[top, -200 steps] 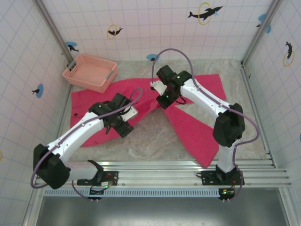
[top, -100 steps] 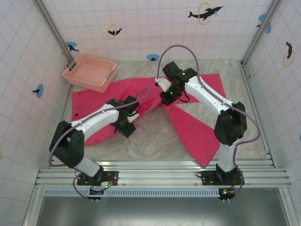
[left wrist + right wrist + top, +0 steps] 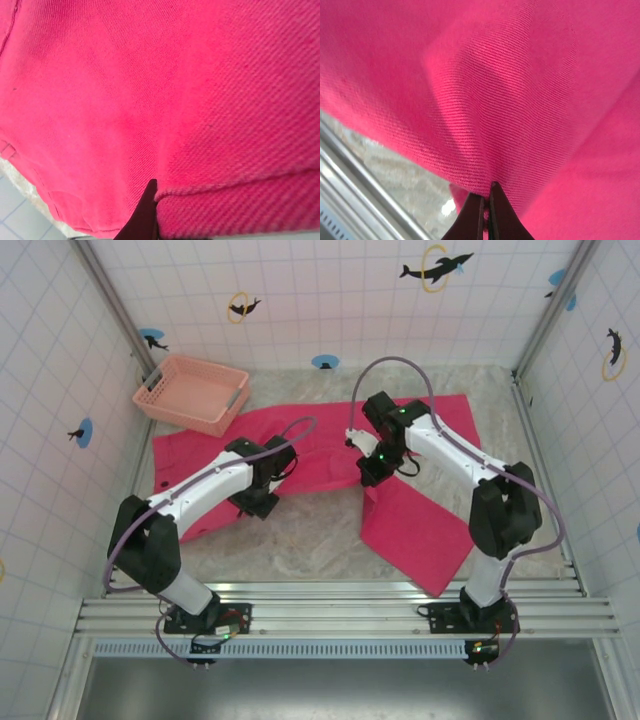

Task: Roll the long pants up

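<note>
Centrally in the top view, spread over the marbled desk [image 3: 310, 540]: the long pants [image 3: 415, 530], bright magenta, reaching from the left-middle of the frame to the lower right; one broad part flat at left, just beside the pale pink lattice basket [image 3: 186, 412] in the upper left, contact between them not clear; one leg running down toward the lower right, ending near the metal rail [image 3: 330, 590] at the bottom; bare desk between the two halves at lower centre; left hand [image 3: 260, 504] down on the near edge of the left-hand cloth, left of centre; in the left wrist view, dark fingers [image 3: 146, 220] at bottom centre pressed together, a stitched hem running in from the right edge and meeting them, so clamped on the long pants at that hem; right hand [image 3: 372, 472] just right of centre, at the inner edge of the leg; in the right wrist view, fingers [image 3: 472, 220] at bottom centre shut tight on a raised fold of the long pants, the fold tenting up from the pinch; desk and rail visible under the lifted cloth at lower left
</note>
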